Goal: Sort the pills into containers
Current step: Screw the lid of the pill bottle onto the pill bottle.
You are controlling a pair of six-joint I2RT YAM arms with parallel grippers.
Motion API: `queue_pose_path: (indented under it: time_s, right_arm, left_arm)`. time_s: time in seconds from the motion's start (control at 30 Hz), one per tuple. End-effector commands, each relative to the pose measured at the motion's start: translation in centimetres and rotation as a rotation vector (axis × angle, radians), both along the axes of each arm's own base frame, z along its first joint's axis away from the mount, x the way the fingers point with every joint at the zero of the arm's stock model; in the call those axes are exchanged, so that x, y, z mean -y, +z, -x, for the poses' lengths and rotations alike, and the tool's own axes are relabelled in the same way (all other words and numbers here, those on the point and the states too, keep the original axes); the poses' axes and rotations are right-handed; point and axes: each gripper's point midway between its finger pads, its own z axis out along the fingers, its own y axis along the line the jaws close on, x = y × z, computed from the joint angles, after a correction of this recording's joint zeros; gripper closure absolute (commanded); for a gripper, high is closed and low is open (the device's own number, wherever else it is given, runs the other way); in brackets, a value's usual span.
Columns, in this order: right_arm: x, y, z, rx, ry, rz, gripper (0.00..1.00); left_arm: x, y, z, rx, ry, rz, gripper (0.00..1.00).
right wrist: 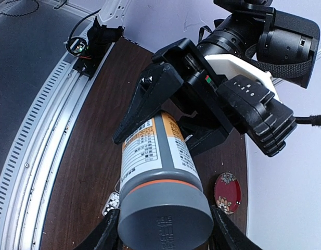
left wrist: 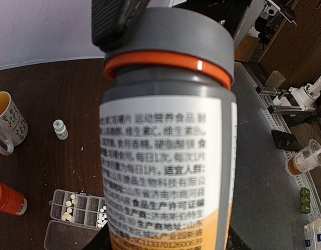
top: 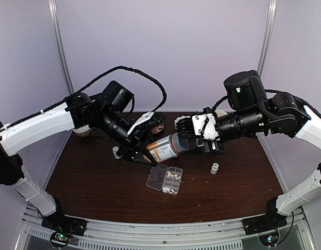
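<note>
A grey bottle (top: pixel 164 148) with a white and orange label hangs tilted over the table between both arms. My left gripper (top: pixel 143 152) is shut on the bottle's body, its label (left wrist: pixel 160 172) filling the left wrist view. My right gripper (right wrist: pixel 165 232) is shut on the bottle's grey cap (right wrist: pixel 165 219), one finger (right wrist: pixel 100 234) on each side. Under the bottle lies the clear pill organizer (top: pixel 164 179) with its lid open. White and yellowish pills (left wrist: pixel 102 216) lie in some of its cells, the containers (left wrist: pixel 77 205). The bottle hides part of the organizer in both wrist views.
One small white bottle (top: pixel 215 168) stands right of the organizer, and a second one (top: pixel 116 152) stands by my left gripper. A mug (left wrist: pixel 7 122) and an orange-red bottle (left wrist: pixel 7 198) are at the back, behind my right gripper. A red patterned coaster (right wrist: pixel 228 192) lies near the back wall.
</note>
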Motion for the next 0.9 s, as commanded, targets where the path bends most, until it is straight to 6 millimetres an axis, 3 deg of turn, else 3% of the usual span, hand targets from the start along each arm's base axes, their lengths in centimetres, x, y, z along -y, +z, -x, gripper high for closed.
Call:
queue_pose_path:
  time_s: [0.0,0.13,0.33,0.47,0.73,0.87]
  right_arm:
    - [-2.8,-2.5,3.1,-0.236,0.090,-0.017,0.92]
    - [-3.0,-2.4,4.8,-0.405,0.139,-0.074,0.92]
    - [-2.4,-3.4,5.9,-0.446,0.182,-0.038,0.92]
    - [-2.1,-4.1,5.8,-0.457,0.163,0.029,0.92]
    - [-2.4,-4.6,5.8,-0.495,0.145,-0.020,0.93]
    - [-3.2,-4.3,5.1,-0.579,0.055,-0.050,0.97]
  left_arm:
    - [1.5,8.5,0.4,0.180,-0.053,0.364,1.00]
    - [0.7,9.4,1.2,0.244,-0.076,0.433,1.00]
    - [0.4,10.0,2.4,0.206,-0.156,0.456,0.94]
    - [0.4,9.9,1.8,0.233,-0.124,0.436,0.94]
    - [0.3,11.0,2.1,0.267,-0.131,0.496,0.96]
    - [0.9,10.7,0.7,0.286,-0.064,0.459,0.96]
